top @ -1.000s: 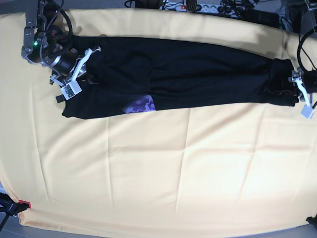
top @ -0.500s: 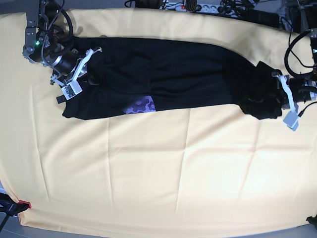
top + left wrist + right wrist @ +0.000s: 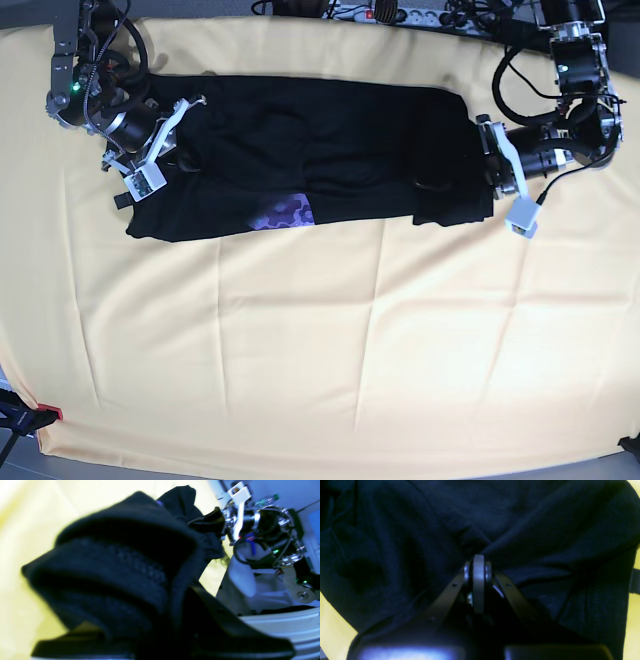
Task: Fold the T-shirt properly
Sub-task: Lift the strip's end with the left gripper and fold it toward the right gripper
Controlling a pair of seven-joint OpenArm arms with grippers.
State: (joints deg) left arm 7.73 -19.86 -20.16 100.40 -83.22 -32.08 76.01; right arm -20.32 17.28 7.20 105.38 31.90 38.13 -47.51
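The black T-shirt (image 3: pixel 330 140) lies as a long folded strip across the far part of the table, with a patch of purple print (image 3: pixel 282 212) at its near edge. My left gripper (image 3: pixel 492 170), on the right of the base view, is shut on the shirt's right end, which is doubled over onto the body. The left wrist view shows that bunched black cloth (image 3: pixel 120 562) close up and blurred. My right gripper (image 3: pixel 165 140) is shut on the shirt's left end. In the right wrist view its closed fingertips (image 3: pixel 478 565) pinch a pucker of black cloth (image 3: pixel 520 517).
A pale yellow cloth (image 3: pixel 350 350) covers the whole table. A power strip and cables (image 3: pixel 385 12) lie along the far edge. A black and red clamp (image 3: pixel 30 415) sits at the near left corner. The right arm (image 3: pixel 252 522) shows far off in the left wrist view.
My left gripper has moved leftwards across the table with the shirt's right end, so the strip is shorter and that end is folded over. The right gripper has stayed in place.
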